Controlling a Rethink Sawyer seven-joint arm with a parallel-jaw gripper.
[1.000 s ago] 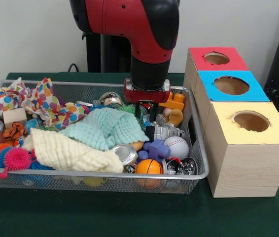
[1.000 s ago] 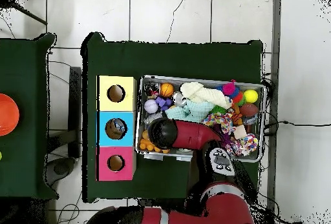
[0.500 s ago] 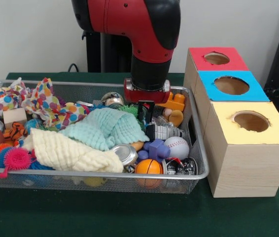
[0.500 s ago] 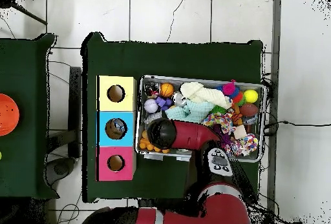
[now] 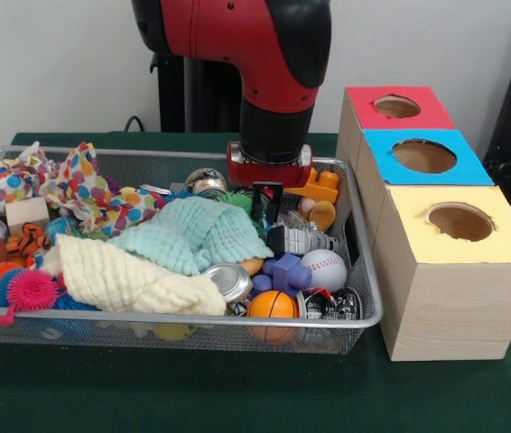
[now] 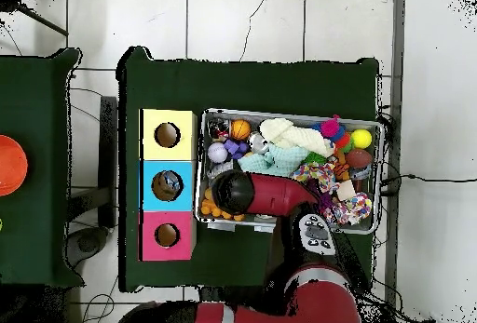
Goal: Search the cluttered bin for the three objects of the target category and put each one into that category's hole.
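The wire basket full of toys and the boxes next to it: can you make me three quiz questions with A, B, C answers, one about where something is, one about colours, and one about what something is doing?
1. Where does the white baseball lie in the silver wire mesh basket?
A. at the end beside the wooden boxes
B. at the end far from the boxes
C. outside the basket

2. What colour is the top of the middle wooden box?
A. green
B. blue
C. orange

3. Where is the robot's gripper?
A. over the yellow-topped box
B. resting on the green tablecloth
C. down among the toys, by the mint green cloth

Answers: 1 A, the ball sits near the basket's box-side end. 2 B, blue lies between the red and yellow tops. 3 C, the gripper hangs inside the basket.
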